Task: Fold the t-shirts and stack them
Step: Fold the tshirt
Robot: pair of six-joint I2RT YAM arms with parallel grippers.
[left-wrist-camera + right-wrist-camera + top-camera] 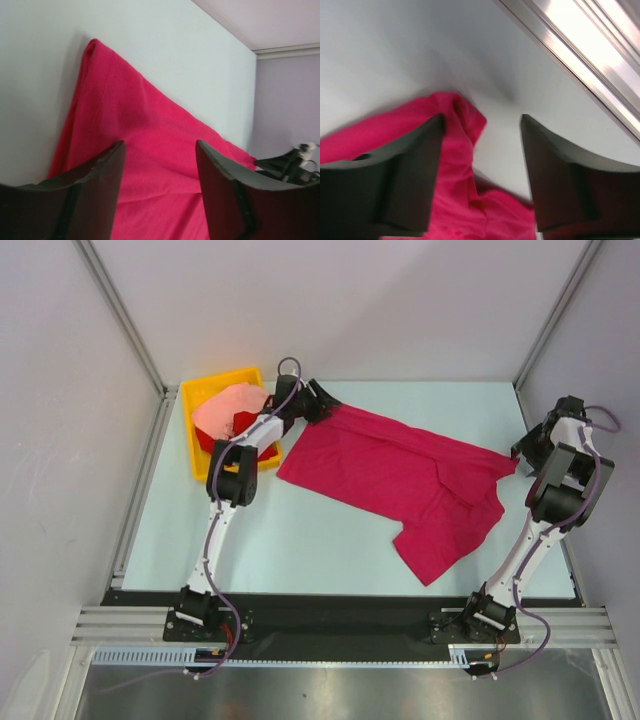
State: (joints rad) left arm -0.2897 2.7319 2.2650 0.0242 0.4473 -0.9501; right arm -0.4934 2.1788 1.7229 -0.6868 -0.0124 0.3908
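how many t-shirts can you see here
3: a magenta shirt spread across the table, a pale pink shirt on top in the yellow bin, a red shirt under it. More may be hidden there.

Nothing readable here, honestly: no lettering, brand marks, numbers or signs show up in any of the three views.

The arms (pixel 213 540) are white with black joints (pixel 232 480), purple cables (pixel 232 612), seemingly black end effector fingers (pixel 95 180).
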